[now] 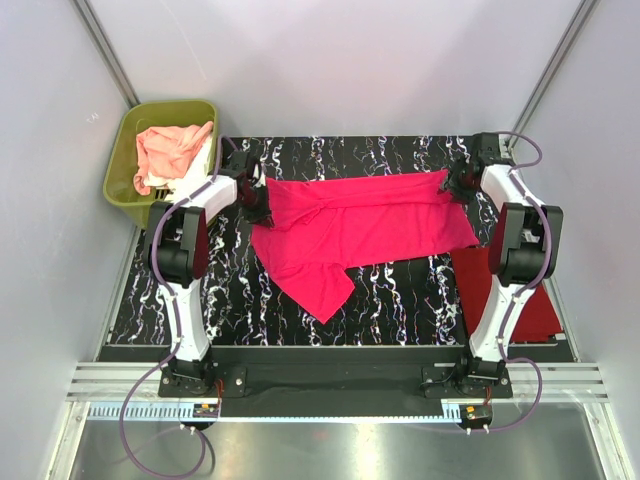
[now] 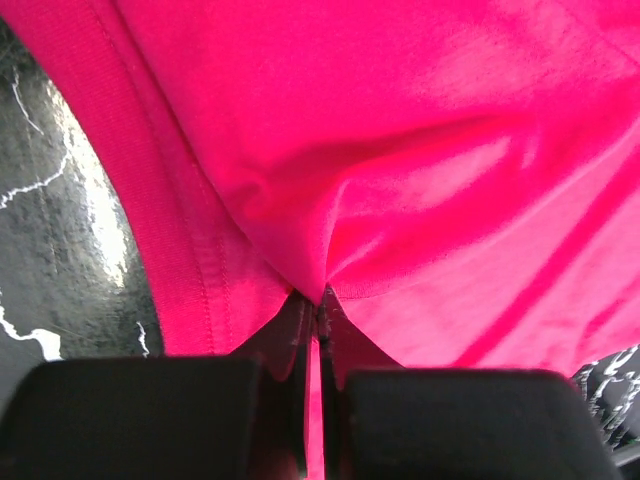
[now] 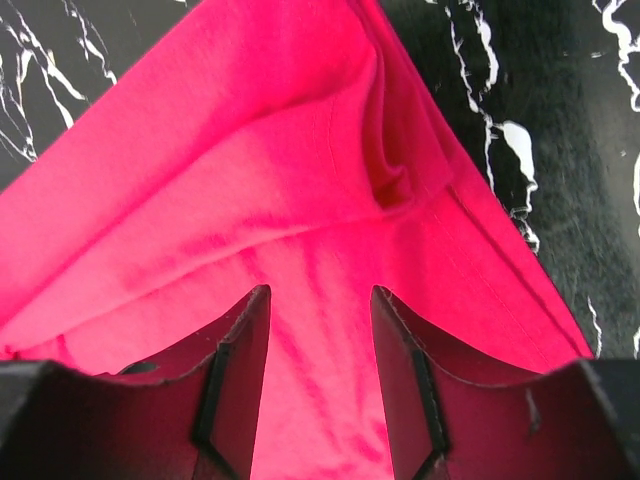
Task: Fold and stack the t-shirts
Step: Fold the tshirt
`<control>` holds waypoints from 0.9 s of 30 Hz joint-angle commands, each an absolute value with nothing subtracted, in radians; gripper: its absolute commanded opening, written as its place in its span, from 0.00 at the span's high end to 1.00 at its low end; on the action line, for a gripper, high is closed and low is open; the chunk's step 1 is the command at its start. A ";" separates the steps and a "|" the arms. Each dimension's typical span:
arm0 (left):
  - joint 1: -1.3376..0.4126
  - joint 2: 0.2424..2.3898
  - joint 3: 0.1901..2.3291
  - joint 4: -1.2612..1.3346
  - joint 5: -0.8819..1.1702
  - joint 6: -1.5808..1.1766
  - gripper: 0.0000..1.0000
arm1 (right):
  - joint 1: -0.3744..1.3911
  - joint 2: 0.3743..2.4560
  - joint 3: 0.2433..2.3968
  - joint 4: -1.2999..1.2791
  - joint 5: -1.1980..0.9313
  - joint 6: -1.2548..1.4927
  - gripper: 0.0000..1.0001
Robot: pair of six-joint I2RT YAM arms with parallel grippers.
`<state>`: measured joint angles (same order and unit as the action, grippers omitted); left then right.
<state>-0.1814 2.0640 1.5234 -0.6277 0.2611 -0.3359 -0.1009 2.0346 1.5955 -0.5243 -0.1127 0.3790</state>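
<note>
A: Starting at the left pincer (image 2: pixel 318 305): spread or pressed together?

B: Pressed together, pinching a fold of the pink shirt (image 2: pixel 400 150). Cloth puckered right at the tips, hem running off to one side.

A: And the right pincer (image 3: pixel 320 300)?

B: Spread, straddling the same shirt. Cloth lying flat between the fingers (image 3: pixel 238 375), not nipped. A corner tapering away just ahead of the tips.

A: Outward from there?

B: Shirt stretched from one pincer to the other, long axis straight along that line, across the table (image 1: pixel 400 290). Bulk of it on the near side of the line, toward the arm bases. One flap trailing nearer again, closer to the left pincer than to the right.

A: Judging the next move, then?

B: Likely closing the right pincer first, then lifting or dragging both ends together. No even pull with only one end gripped: left end secured, right end merely reached.

A: Anything farther out?

B: Off the outer side of the left pincer, a green tub (image 1: pixel 118 185) holding a peach shirt (image 1: pixel 170 148) and a bit of white shirt (image 1: pixel 192 178). On the near side of the right pincer, down by that arm's base, a dark red shirt (image 1: pixel 478 290) lying flat, partly hidden by the arm. Possibly the start of the stack, though hard to say.
</note>
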 commanded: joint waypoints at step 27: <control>-0.173 1.950 1.703 -0.704 0.299 -0.396 1.00 | -0.160 2.223 1.781 -0.545 -0.138 0.453 0.68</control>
